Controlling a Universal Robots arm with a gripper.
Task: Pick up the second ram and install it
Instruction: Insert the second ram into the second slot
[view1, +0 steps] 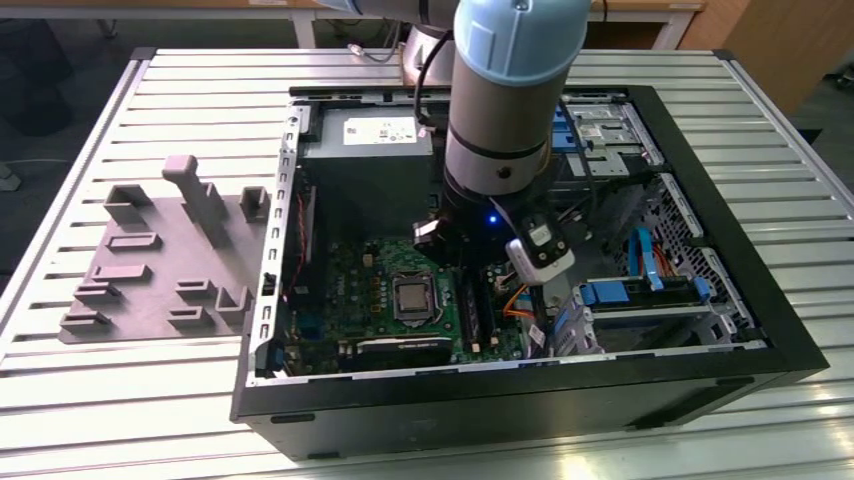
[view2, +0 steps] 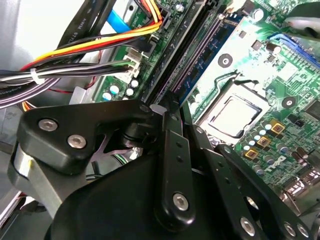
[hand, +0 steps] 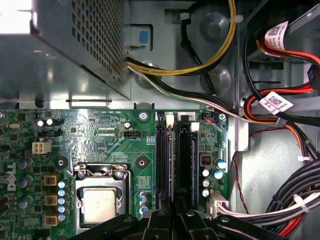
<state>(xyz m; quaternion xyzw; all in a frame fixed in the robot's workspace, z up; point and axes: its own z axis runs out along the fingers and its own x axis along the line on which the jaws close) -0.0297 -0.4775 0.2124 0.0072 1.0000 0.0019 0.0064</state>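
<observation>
Apparently the gripper (hand: 174, 212) has its jaws closed on the top edge of the second ram (hand: 173, 167), a light, stiff, fragile stick standing edgewise among the slots beside the processor socket (hand: 102, 200).

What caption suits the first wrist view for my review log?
Claw poised over the green motherboard's long black memory slots, beside the CPU socket.
</observation>
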